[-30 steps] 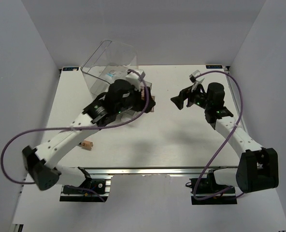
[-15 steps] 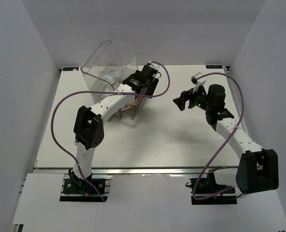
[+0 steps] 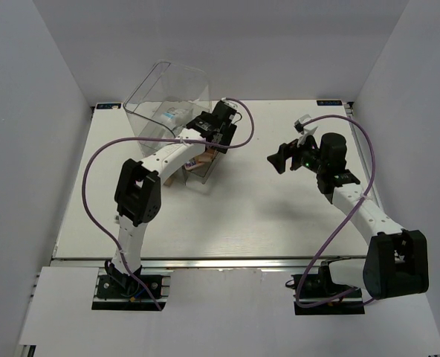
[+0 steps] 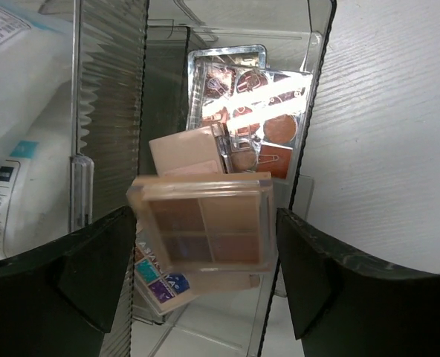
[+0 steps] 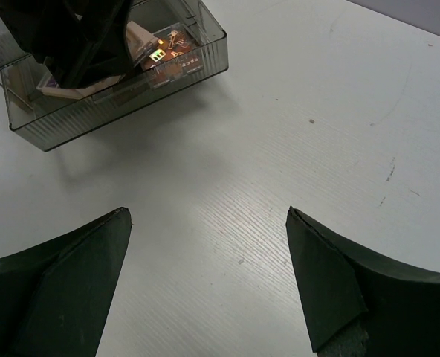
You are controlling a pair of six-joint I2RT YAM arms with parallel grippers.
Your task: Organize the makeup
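Note:
A brown four-pan eyeshadow palette (image 4: 201,223) hangs tilted and blurred between my left gripper's (image 4: 206,212) jaws, with a thin gap at the right finger (image 4: 331,275). It is over the clear pulled-out drawer (image 4: 309,111). In the drawer lie a shiny palette (image 4: 242,97), a tan compact (image 4: 186,149) and a colourful palette (image 4: 157,279). From above, my left gripper (image 3: 209,145) is over the drawer (image 3: 198,172). White-and-blue packets (image 4: 12,149) lie left of it. My right gripper (image 3: 278,158) is open and empty above bare table (image 5: 209,216).
The large clear plastic box (image 3: 168,93) stands at the back left, with a packet (image 3: 172,115) inside. In the right wrist view the drawer (image 5: 116,89) is at the upper left, with the left gripper (image 5: 64,37) over it. White walls close in the table.
The left arm came down lower above the drawer, carrying the palette. In the last half second it shifted slightly left. The right gripper stayed nearly still.

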